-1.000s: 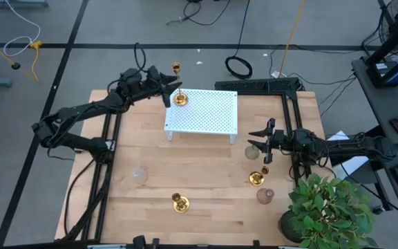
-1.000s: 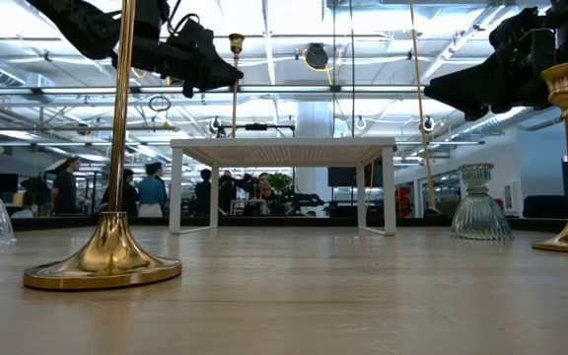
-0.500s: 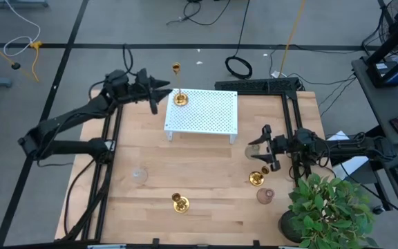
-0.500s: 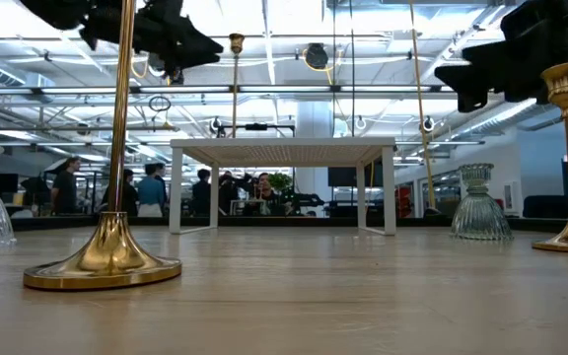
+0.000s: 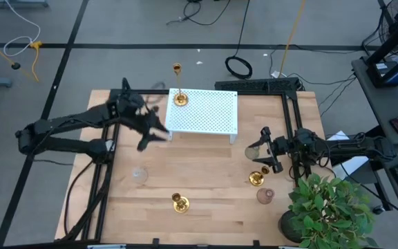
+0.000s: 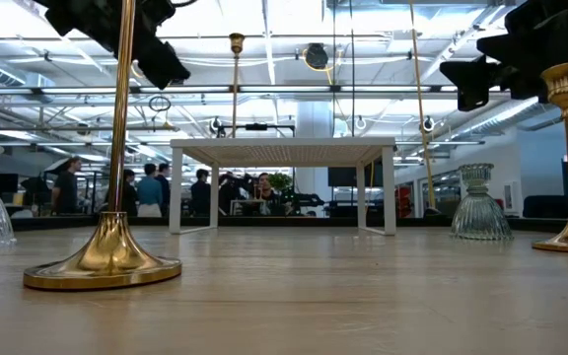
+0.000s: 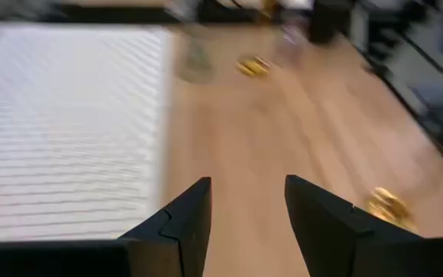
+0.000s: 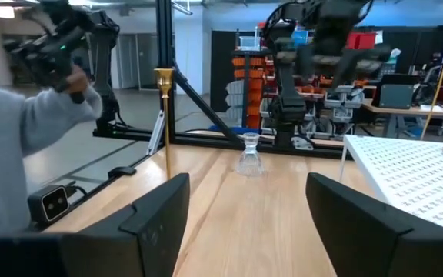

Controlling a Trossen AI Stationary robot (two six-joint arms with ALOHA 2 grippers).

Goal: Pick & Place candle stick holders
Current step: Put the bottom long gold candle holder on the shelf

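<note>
With one candlestick (image 5: 179, 97) upright on the white rack (image 5: 209, 114), the left claw (image 5: 150, 135) — open, empty — should approach the front candlestick (image 5: 179, 203) low on its stem; the right claw (image 5: 266, 149), open, waits beside the right-hand candlestick (image 5: 256, 178).

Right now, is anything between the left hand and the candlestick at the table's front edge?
Only bare wood in the high view: left hand, front candlestick; a clear glass holder sits just off that line.
</note>
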